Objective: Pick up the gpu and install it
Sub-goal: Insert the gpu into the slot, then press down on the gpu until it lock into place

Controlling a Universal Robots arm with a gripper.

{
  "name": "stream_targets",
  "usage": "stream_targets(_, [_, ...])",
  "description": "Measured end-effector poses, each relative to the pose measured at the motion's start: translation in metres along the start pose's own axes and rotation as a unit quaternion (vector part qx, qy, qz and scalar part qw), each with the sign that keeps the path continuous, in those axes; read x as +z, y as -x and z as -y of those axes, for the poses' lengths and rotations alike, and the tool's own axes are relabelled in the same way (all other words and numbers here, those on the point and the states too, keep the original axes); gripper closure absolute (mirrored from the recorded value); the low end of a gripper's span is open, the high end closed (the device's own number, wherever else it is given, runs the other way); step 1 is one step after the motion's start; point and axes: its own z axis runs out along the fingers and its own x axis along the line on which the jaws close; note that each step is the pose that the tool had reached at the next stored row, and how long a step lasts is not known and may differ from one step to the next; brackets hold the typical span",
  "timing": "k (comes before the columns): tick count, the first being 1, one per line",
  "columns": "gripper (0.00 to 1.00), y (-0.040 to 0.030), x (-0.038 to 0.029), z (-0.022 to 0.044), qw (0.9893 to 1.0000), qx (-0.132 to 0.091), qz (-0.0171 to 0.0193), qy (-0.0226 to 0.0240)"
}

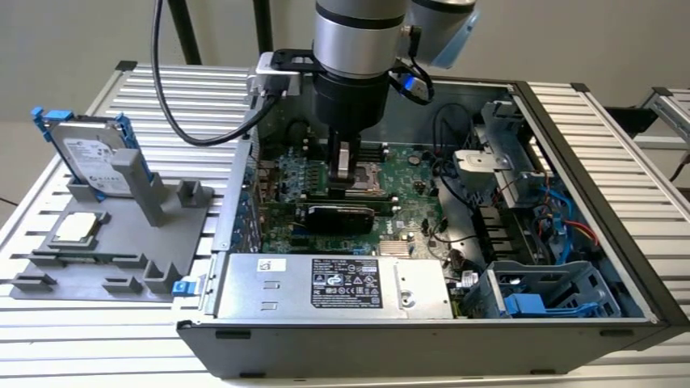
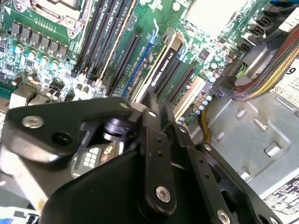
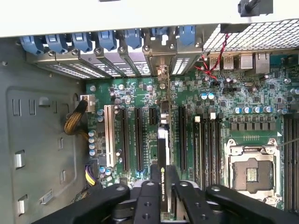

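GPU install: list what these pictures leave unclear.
- Whether the gpu is fully seated in its slot: in the first wrist view the card's own edge hides the slot.
- The gpu's contact with the motherboard: too small in the exterior view.
- The end effector fingertips: hidden by its own black linkage in both wrist views.

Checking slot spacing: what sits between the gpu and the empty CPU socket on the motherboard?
In the first wrist view, black slots stand between the gpu and the CPU socket.
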Motion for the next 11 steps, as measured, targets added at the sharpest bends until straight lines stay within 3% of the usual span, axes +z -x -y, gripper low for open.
stream_targets(2, [1.0, 0.0, 0.0, 0.0, 1.0, 0.0, -0.0017, -0.0001])
stream_targets(11, [1.0, 0.0, 0.0, 0.0, 1.0, 0.0, -0.0027, -0.0002])
